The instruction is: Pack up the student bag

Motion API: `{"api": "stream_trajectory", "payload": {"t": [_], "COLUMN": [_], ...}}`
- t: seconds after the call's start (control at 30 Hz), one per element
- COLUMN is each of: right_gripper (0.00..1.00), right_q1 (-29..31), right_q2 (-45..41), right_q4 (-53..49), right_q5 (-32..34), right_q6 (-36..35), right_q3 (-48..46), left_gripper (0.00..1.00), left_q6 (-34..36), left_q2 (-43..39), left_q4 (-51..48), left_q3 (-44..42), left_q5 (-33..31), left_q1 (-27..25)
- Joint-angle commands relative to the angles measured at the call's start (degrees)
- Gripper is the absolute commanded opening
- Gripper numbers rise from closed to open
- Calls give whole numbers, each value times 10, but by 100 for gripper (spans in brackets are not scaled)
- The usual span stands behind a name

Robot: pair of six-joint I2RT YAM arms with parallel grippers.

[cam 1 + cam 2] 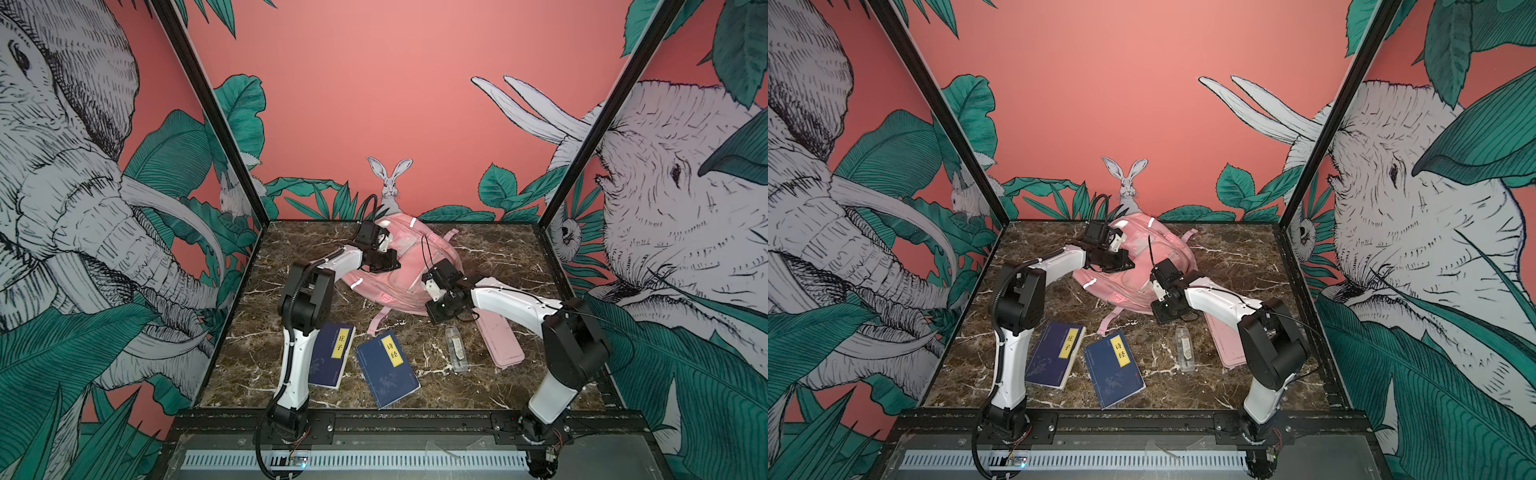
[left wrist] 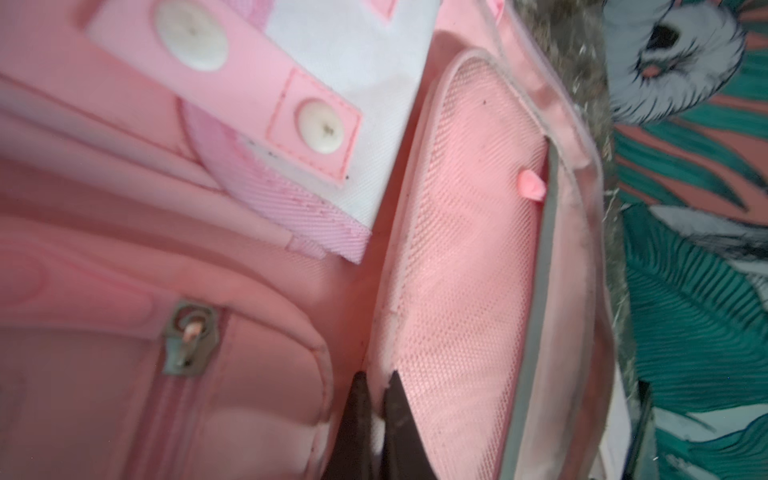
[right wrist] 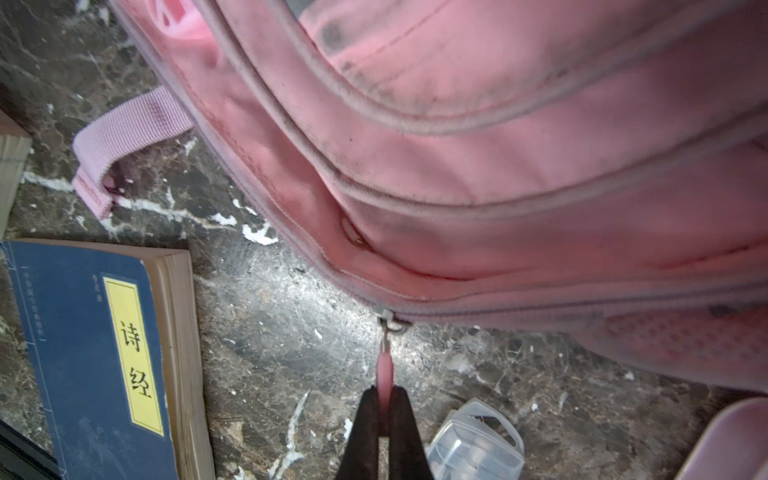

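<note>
The student bag lies flat toward the back middle of the desk, its long axis running roughly from the back wall toward the front, a little askew. Both arms reach in over it. The right end effector sits just at the near edge of the bag, with the bag lying straight beyond it. Its fingers are pressed together on the pink zip pull. The pull stretches taut in a line from the fingertips to the metal slider on the bag's rim, so this arm is the nearer one to the zip. To my eye the next move depends on that line: the slider has to be drawn along the curved seam, not away from it.

The left end effector is further back on the bag. Its fingers are nearly closed and pinch a fold of fabric at the seam beside the mesh side pocket. It looks placed to hold the soft bag steady.

In front of the bag, close to it, lie two blue books, a clear plastic box and a flat pink pencil case partly under the right arm. None of them is in the bag yet.

The desk is dark marble-patterned with white veins and looks smooth. Around it stand black frame posts and coral walls painted with elephants, a rabbit and green leaves.
</note>
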Motion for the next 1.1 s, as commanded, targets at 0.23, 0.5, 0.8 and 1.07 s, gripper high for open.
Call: {"api": "stream_trajectory", "payload": {"t": [0.23, 0.5, 0.8, 1.07], "right_gripper": [0, 0, 0, 0], "right_q1": [38, 67, 72, 72], "right_q2": [55, 130, 167, 203], "right_q4": [23, 59, 165, 251], "right_q5": [-33, -67, -117, -179], "right_q6": [24, 59, 136, 186], "right_q3": [49, 124, 149, 149], "left_gripper": [0, 0, 0, 0], "left_q6": [-241, -255, -276, -279], "left_q2": [-56, -66, -79, -88], "left_q4": [299, 303, 318, 312], "left_q3": [-99, -93, -118, -118], "left_q5": [-1, -1, -20, -58], "left_q1": [33, 27, 16, -8]}}
